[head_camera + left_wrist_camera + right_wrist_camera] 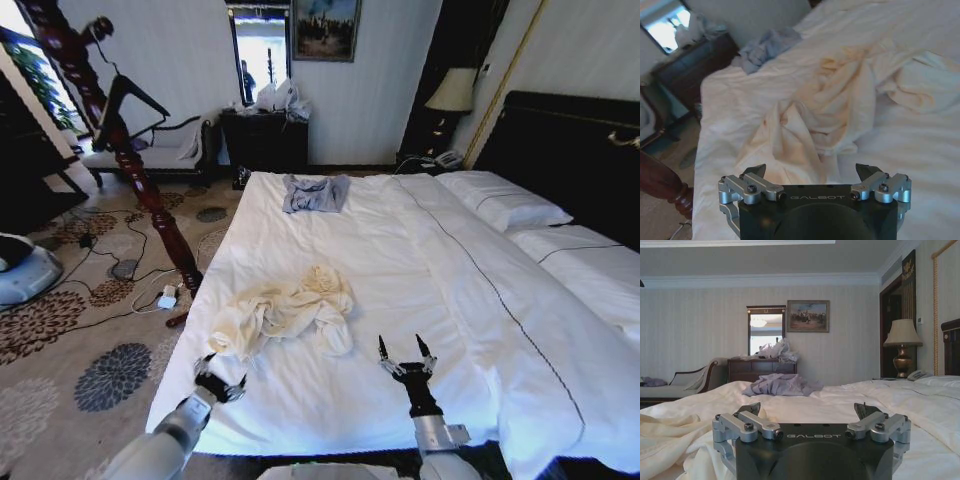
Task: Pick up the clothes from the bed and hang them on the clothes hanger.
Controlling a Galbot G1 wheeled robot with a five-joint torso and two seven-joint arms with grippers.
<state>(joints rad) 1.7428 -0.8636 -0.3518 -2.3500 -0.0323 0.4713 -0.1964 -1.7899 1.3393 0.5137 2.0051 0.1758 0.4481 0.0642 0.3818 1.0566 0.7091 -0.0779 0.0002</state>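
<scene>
Both grippers hovering open-jawed over the bed (420, 250).

The left gripper (218, 375) is spreading its jaws wide, gripping nothing, the crumpled cream clothes (285, 310) lying just ahead of them. The right gripper (405, 350) is gaping equally empty, clothes off to its left. Far beyond, the clothes hanger (125, 100) is hanging on the wooden pole (110, 130).

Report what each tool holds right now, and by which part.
Nothing is held. The left tool hovers open by the cream garment's near edge; the right tool is open above the bed.
</scene>
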